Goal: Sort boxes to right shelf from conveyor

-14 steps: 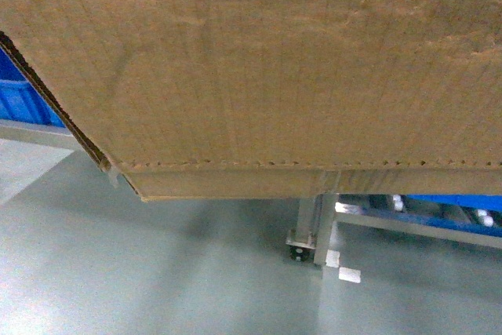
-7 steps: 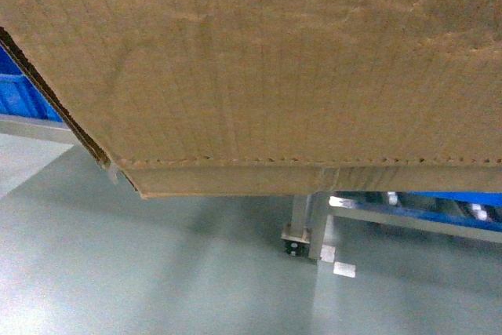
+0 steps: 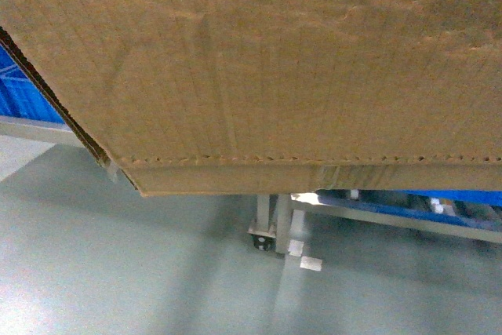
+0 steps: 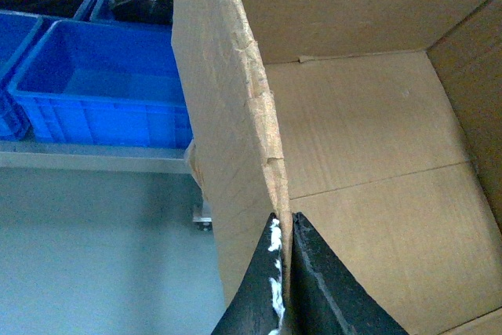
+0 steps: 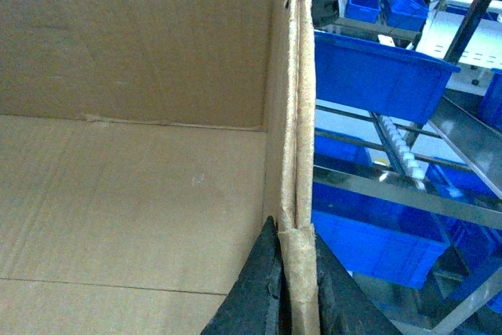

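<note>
Got my left gripper (image 4: 284,272) and right gripper (image 5: 292,288) each pinched tight on opposite walls of the box (image 3: 259,68), shelf (image 5: 408,194) beside it.

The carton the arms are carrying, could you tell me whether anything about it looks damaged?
Yes. The carton has ragged, torn top edges: the wall in the right end effector is frayed, and the wall in the left end effector is notched.

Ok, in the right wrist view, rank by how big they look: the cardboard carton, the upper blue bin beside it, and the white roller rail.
Largest to smallest as they appear:
1. cardboard carton, though it sits closest to the camera, which inflates it
2. upper blue bin
3. white roller rail
</note>
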